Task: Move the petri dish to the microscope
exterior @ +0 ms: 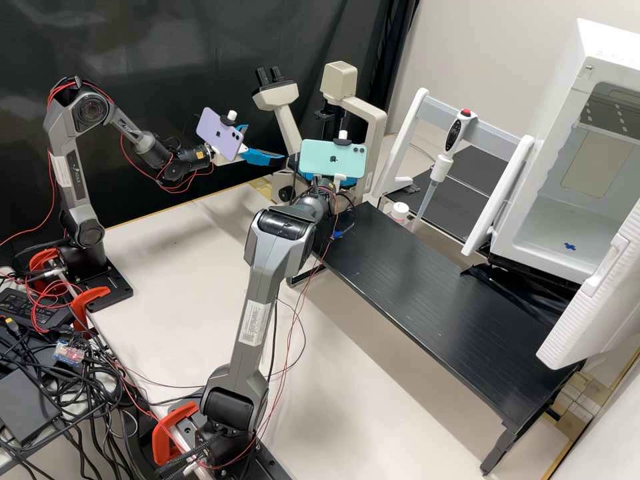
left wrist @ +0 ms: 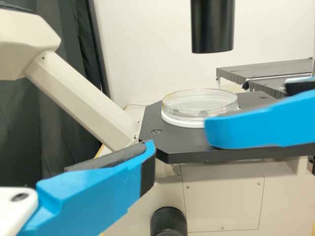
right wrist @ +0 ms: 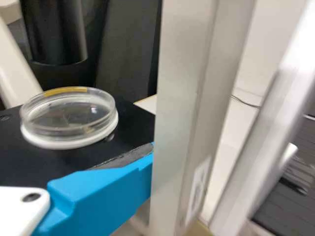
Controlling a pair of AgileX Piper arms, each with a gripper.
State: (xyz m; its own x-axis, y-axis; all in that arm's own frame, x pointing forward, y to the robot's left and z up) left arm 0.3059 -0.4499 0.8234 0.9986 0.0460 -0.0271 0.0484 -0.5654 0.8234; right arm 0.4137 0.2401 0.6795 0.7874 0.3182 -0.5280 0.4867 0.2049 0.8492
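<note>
Left claw point(exterior: 268, 143) gapes empty near the clear, shallow petri dish point(left wrist: 197, 107), white underneath; right claw point(exterior: 341, 180), open and empty too.

The dark grey arms point(exterior: 263, 287) carry thin red cables point(exterior: 53, 190).

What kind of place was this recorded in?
Probably a laboratory, or a bench set up like one: a microscope stands at the back, a pipette hangs in a rack, and a clear petri dish sits on the microscope's black stage.
</note>
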